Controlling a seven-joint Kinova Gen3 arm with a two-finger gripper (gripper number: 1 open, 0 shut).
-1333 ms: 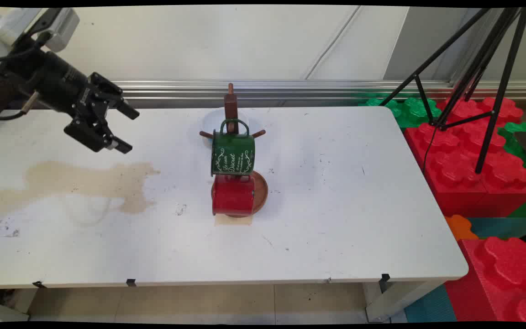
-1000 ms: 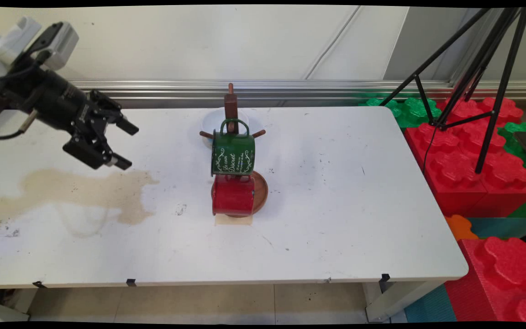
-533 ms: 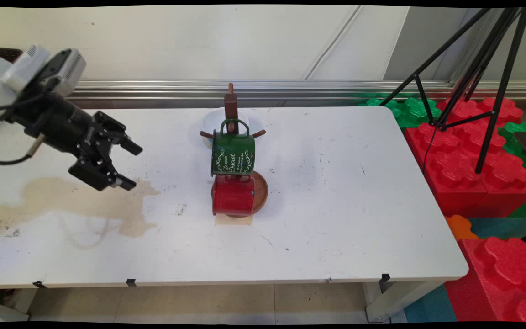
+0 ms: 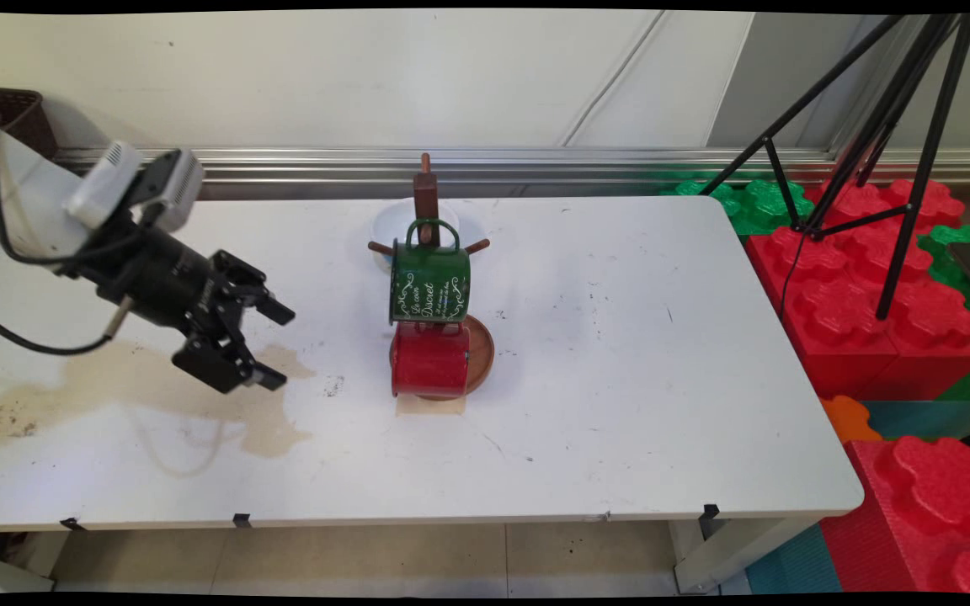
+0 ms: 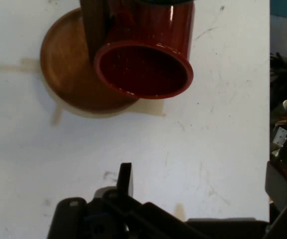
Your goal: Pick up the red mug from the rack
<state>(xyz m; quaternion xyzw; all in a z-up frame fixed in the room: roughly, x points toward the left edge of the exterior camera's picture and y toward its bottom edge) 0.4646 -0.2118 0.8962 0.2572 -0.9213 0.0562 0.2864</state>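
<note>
Two mugs, green [image 4: 429,284] over red [image 4: 429,360], hang on a stand [image 4: 426,198] right of empty, spread jaws.

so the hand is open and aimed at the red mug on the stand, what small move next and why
Probably ease the hand forward toward the red mug, keeping it open. It hangs above the white table, left of the wooden stand with a clear gap. In the hand view the mug's open mouth faces it, with the green mug just above, so a low approach seems safest.

A robot lab: tripod [image 4: 881,126] and foam blocks [image 4: 864,278] beside the table [image 4: 620,421]
</note>
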